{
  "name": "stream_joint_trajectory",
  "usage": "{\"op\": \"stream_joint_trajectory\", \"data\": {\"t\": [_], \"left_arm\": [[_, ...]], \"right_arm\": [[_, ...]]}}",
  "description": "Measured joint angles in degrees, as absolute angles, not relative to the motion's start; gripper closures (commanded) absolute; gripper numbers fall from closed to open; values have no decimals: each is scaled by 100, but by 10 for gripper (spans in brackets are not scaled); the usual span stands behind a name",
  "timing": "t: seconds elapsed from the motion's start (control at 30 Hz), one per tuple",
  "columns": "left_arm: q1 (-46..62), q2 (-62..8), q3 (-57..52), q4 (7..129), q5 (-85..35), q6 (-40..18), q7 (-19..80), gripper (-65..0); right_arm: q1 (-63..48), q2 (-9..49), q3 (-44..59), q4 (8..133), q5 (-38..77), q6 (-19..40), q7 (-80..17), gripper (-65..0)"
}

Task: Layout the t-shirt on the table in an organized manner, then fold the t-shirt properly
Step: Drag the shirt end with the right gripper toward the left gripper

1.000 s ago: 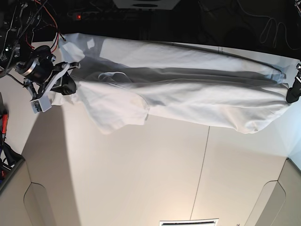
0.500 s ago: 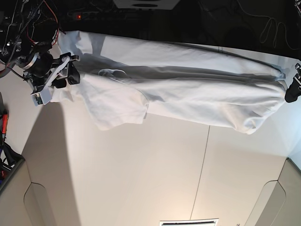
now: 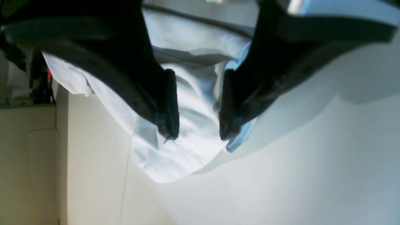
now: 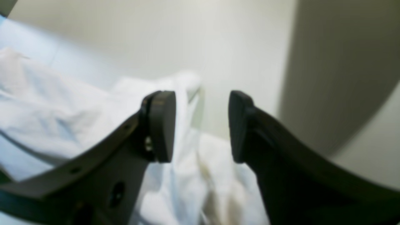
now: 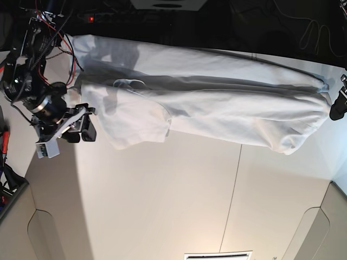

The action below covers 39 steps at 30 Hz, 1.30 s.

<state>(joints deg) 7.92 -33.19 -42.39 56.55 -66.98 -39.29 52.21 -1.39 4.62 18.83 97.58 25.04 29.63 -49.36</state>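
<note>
Bare matte white table (image 5: 162,206) nearest in the base view, smooth and flat, thin dark seam (image 5: 234,189) running across it toward the cloth. No containers in any view.

Right gripper (image 5: 81,130) sits on the base view's left, just beside the shirt's sleeve edge, apart from it — jaws spread, nothing between them. Right wrist view: two black, flat-faced pads (image 4: 161,125) with a clear gap, white cloth lying blurred below and behind.

T-shirt (image 5: 217,105) lies across the far half of the table, stretched long from left to right — white, soft, wrinkled, with a grey shadowed crease along its length and a short sleeve (image 5: 138,122) flopped toward the near side.

Left gripper (image 5: 339,105) at the base view's far right edge, by the shirt's end. Left wrist view: dark curved fingers (image 3: 167,106) parted, released, crumpled white fabric showing below the gap, none pinched.
</note>
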Motion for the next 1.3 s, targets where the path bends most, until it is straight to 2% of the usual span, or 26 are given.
{"op": "stream_joint_trajectory", "data": {"t": [0.2,0.23,0.27,0.33,0.53,0.63,0.93,1.3], "left_arm": [[779,-3319,-4239,5655,-6753,-3929,5212,-256],[779,-3319,-4239,5655,-6755,-3929,5207,-256],[777,-3317,-4239,5655,-6757,-3929,5203,-256],[777,-3319,-4239,5655,-6757,-3929,5203,-256],[777,-3319,-4239,5655,-6807,-3929,5205,-255],[779,-3317,-4239,5655,-6818,-3929,5207,-255],[777,-3317,-4239,5658,-6820,-3929,5205,-255],[777,-3319,-4239,5655,-6818,-3929,5205,-255]], "right_arm": [[932,349,1667,7616,2550,2954,-4755,-272],[1074,349,1629,7352,2541,2943,-4755,-249],[1199,351,1590,7135,2517,2939,-4759,-189],[1367,349,1514,6864,2523,2936,-4788,0],[1380,346,1470,7118,3048,3089,-5378,0],[1162,314,1468,7924,3404,3155,-5505,0],[-270,-143,1105,10704,3479,3175,-5990,0],[-1162,-130,-443,10873,3061,3175,-5966,0]]}}
